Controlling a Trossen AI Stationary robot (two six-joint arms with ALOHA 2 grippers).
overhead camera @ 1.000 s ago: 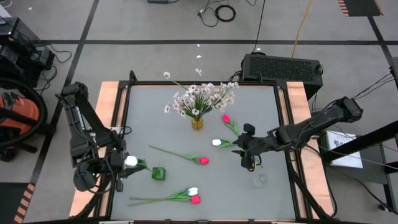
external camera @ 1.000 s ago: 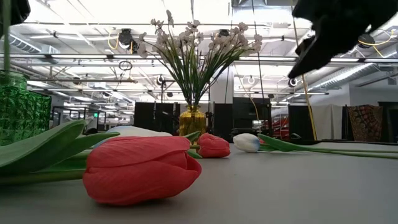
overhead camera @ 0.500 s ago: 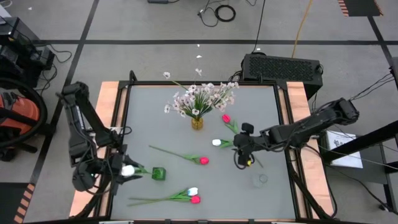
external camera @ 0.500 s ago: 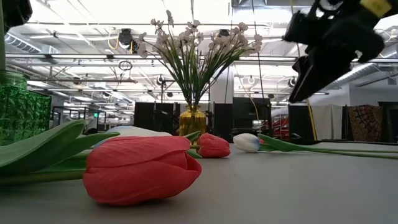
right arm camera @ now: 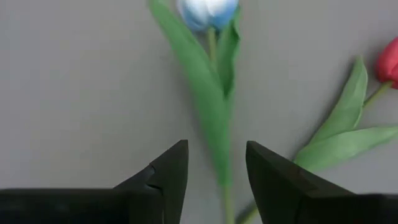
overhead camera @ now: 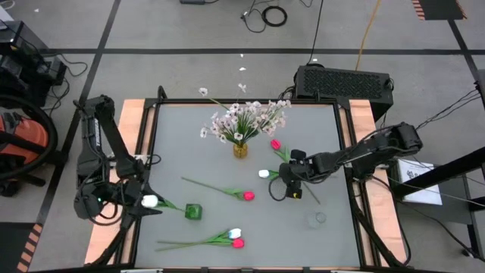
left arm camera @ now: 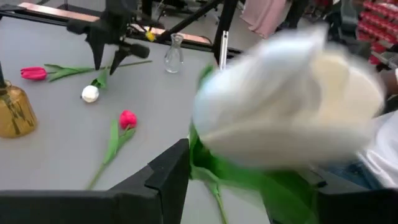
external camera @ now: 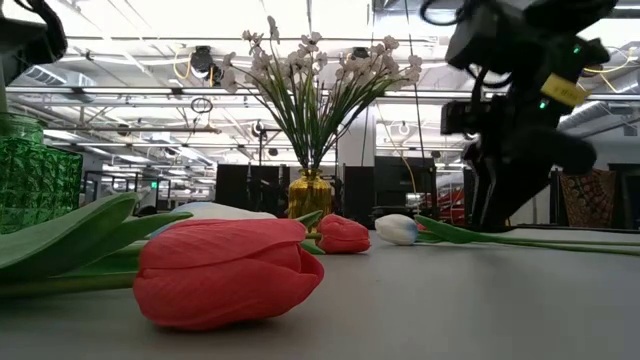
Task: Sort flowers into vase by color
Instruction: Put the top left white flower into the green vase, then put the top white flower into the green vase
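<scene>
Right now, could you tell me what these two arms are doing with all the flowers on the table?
The left gripper has let go of a white tulip at the table's left edge, its stem in the green vase. The right gripper, fingers open, hovers over the stem of another white tulip lying near the table's middle. The small pale blossoms stand in the yellow vase. Several pink-red tulips lie loose on the table.

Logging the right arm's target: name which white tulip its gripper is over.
The white tulip right of centre, below the yellow vase. The right gripper, jaws open, straddles its stem. Another lies at the near edge beside a pink one; the third stands in the green vase.
</scene>
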